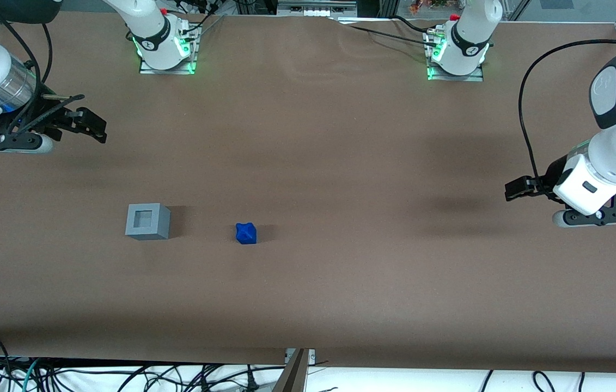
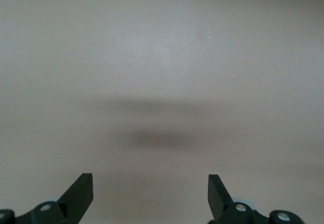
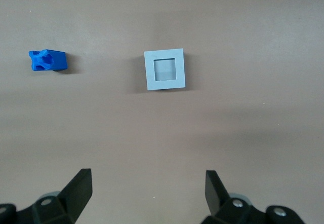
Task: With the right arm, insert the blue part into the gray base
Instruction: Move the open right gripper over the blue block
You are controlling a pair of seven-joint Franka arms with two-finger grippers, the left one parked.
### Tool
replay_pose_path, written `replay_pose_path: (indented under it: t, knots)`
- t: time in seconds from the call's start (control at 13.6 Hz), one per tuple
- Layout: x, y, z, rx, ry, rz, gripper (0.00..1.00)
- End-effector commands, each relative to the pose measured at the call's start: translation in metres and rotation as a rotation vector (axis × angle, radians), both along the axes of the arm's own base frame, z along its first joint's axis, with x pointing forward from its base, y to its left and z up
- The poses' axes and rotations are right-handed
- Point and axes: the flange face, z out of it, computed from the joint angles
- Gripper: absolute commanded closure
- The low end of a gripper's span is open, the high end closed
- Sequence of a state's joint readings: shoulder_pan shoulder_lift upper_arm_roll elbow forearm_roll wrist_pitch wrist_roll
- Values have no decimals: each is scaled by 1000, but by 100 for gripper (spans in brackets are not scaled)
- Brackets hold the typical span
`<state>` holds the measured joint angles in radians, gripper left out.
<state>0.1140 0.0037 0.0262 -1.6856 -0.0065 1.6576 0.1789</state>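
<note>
**Nothing gripped yet: the blue part's odd shape is my worry**

While the blue part lies loose on the brown surface, well apart from the gray base, I've got the gripper hovering farther from the front camera, fingers spread wide and empty. My judgement: those knobby facets could twist in a pinch, and a tilted part would jam at the recess rim. My right wrist view shows the square recess straight down; my front view shows the arm's standoff instead.
</note>
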Motion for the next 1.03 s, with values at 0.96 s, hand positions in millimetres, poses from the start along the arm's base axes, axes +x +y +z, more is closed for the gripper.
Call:
replay_pose_path:
  t: [0.96]
  knots:
    - [1, -10, 5, -40, 21, 43, 1]
